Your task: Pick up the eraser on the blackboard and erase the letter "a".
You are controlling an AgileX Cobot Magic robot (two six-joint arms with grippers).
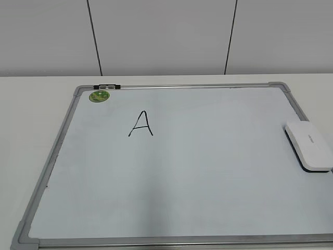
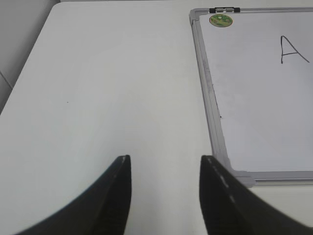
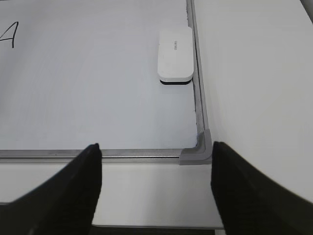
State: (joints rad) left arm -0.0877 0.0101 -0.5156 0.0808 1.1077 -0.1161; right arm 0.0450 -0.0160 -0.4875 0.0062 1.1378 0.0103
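Both arms' fingers (image 2: 165,196) (image 3: 156,191) spread apart, empty; eraser (image 1: 309,146) lies at whiteboard's (image 1: 47,174) right edge.

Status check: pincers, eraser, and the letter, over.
Both pincers open, empty: left pincer off-board, right pincer over near corner. Eraser flat by whiteboard right edge. Only capital A visible. Path clear.

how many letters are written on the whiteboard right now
1. A single black capital "A" sits on the upper left part of the whiteboard, below and right of the green magnet. No lowercase "a" shows in any view.
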